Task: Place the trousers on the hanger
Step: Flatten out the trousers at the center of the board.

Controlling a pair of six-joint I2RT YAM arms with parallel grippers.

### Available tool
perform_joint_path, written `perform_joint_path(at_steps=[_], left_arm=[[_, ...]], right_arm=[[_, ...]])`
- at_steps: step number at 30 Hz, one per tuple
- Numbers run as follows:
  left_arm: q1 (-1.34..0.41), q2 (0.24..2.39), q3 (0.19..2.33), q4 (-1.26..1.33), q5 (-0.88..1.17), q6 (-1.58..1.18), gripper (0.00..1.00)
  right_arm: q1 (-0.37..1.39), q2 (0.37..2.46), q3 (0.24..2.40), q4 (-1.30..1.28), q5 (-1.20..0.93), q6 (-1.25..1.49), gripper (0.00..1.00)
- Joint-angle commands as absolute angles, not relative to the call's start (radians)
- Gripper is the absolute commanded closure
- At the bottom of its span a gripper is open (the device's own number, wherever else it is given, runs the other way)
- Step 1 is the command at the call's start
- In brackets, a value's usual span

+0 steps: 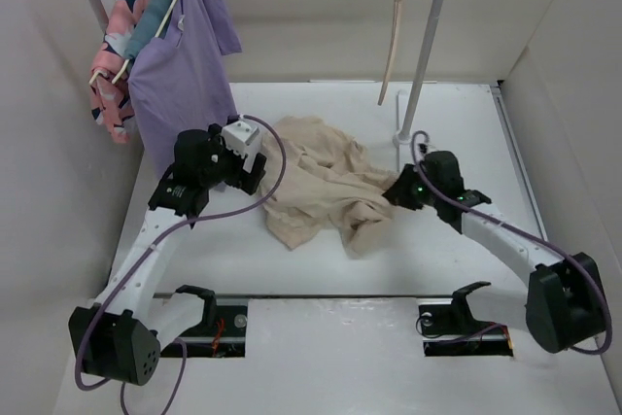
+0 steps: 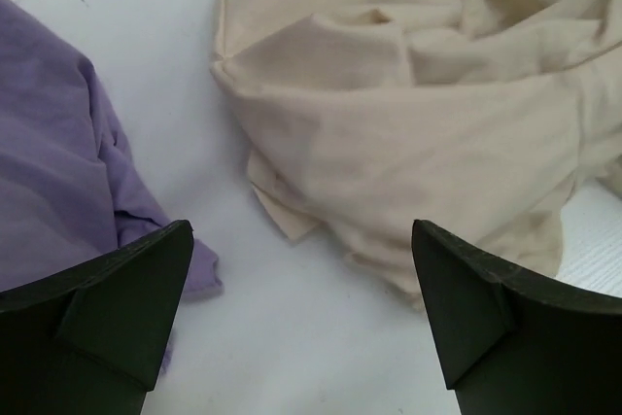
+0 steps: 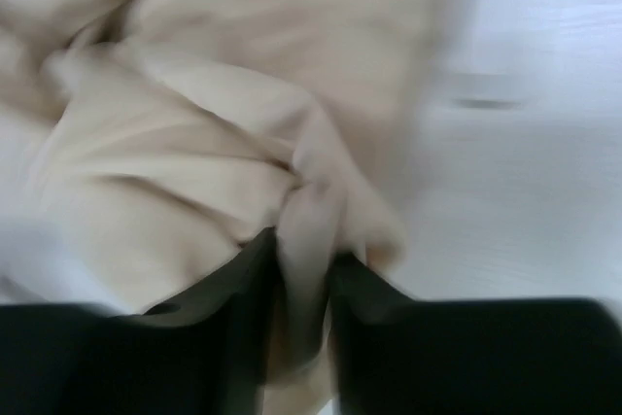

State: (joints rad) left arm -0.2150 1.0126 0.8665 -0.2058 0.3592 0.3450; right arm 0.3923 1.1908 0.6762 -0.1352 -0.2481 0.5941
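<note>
Left arm [image 1: 146, 250]: it runs from its base at the near left corner forward and inward, with the white link slanting up to a bent black wrist.
Left wrist: it is turned inward, towards the middle of the table, and its pale camera block sits on top.
Left gripper [image 2: 301, 240]: the jaws stand wide apart with nothing between the two dark fingers, held well above the tabletop.
Right arm [image 1: 505, 235]: it stretches from its base at the near right, low and leaning inward to the left.
Right wrist: it is pitched down, and green lights show on it.
Right gripper [image 3: 303, 259]: the fingers are pinched close on a fold of the trousers [image 3: 194, 143]. The wrist view is blurred.
</note>
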Motion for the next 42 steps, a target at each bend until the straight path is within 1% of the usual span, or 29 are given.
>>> perform_joint_path(at_steps=[1,2,4,6,7,9,10,11,13,14,15,16,17,18,21,23,24,25,27,28,29,33,36,37,40,41,42], left_arm=[[-0.228,1.026,0.910,-0.198,0.402,0.379,0.07],[-0.241,1.026,0.910,-0.198,0.402,0.393,0.07],[-0.250,1.026,0.919,-0.238,0.391,0.402,0.07],[-0.261,1.016,0.919,-0.262,0.381,0.388,0.06],[-0.261,1.015,0.919,-0.273,0.371,0.377,0.04],[-0.261,0.979,0.882,-0.284,0.339,0.350,0.02],[-0.261,0.967,0.867,-0.284,0.328,0.318,0.01],[-0.261,0.945,0.836,-0.272,0.318,0.295,0.01],[-0.261,0.936,0.812,-0.252,0.261,0.237,0.01],[-0.261,0.924,0.799,-0.242,0.243,0.209,0.01],[-0.261,0.923,0.799,-0.232,0.220,0.157,0.01],[-0.261,0.923,0.799,-0.232,0.175,0.138,0.01],[-0.261,0.923,0.799,-0.221,0.155,0.123,0.01],[-0.261,0.923,0.799,-0.204,0.135,0.114,0.01],[-0.261,0.946,0.799,-0.173,0.045,0.094,0.01],[-0.261,0.956,0.811,-0.164,-0.009,0.066,0.01],[-0.247,0.956,0.811,-0.164,-0.018,0.066,0.01],[-0.247,0.956,0.811,-0.164,-0.018,0.054,0.01],[-0.238,0.956,0.811,-0.164,-0.028,0.054,0.01],[-0.238,0.956,0.811,-0.164,-0.028,0.054,0.01],[-0.238,0.947,0.811,-0.173,-0.028,0.054,0.01],[-0.229,0.937,0.793,-0.182,-0.049,0.064,0.01],[-0.229,0.928,0.813,-0.205,-0.075,0.083,0.01],[-0.229,0.928,0.813,-0.206,-0.099,0.083,0.01],[-0.229,0.904,0.813,-0.206,-0.126,0.092,0.01],[-0.229,0.890,0.804,-0.206,-0.126,0.092,0.01],[-0.229,0.890,0.804,-0.215,-0.126,0.092,0.01]], right_arm=[[0.201,1.128,0.667,-0.221,-0.155,0.719,0.66],[0.158,1.138,0.689,-0.262,-0.071,0.730,0.47],[0.098,1.204,0.788,-0.357,-0.012,0.703,0.18],[0.119,1.256,0.859,-0.425,0.093,0.623,0.13],[0.193,1.273,0.897,-0.474,0.127,0.603,0.11],[0.300,1.272,0.897,-0.485,0.194,0.568,0.10],[0.410,1.256,0.885,-0.495,0.263,0.568,0.10],[0.466,1.215,0.862,-0.495,0.296,0.568,0.10],[0.573,1.168,0.841,-0.523,0.395,0.623,0.09],[0.680,1.143,0.822,-0.523,0.423,0.644,0.09],[0.734,1.099,0.813,-0.523,0.445,0.679,0.09],[0.786,1.080,0.804,-0.523,0.474,0.680,0.09],[0.886,1.068,0.795,-0.497,0.485,0.692,0.07],[0.928,1.068,0.795,-0.485,0.494,0.692,0.07],[1.058,1.121,0.825,-0.402,0.482,0.648,0.08],[1.116,1.241,0.865,-0.387,0.472,0.603,0.08],[1.176,1.291,0.896,-0.437,0.536,0.603,0.08],[1.201,1.393,0.975,-0.480,0.579,0.626,0.08],[1.247,1.486,1.049,-0.540,0.650,0.609,0.08],[1.276,1.526,1.105,-0.549,0.650,0.582,0.08],[1.287,1.593,1.126,-0.526,0.650,0.507,0.08],[1.287,1.722,1.176,-0.365,0.638,0.295,0.08],[1.287,1.840,1.230,-0.347,0.582,0.223,0.07],[1.278,1.868,1.230,-0.360,0.572,0.222,0.07],[1.227,1.962,1.265,-0.399,0.496,0.268,0.03],[1.209,1.985,1.284,-0.437,0.461,0.268,0.03],[1.188,2.006,1.331,-0.457,0.447,0.279,0.07]])
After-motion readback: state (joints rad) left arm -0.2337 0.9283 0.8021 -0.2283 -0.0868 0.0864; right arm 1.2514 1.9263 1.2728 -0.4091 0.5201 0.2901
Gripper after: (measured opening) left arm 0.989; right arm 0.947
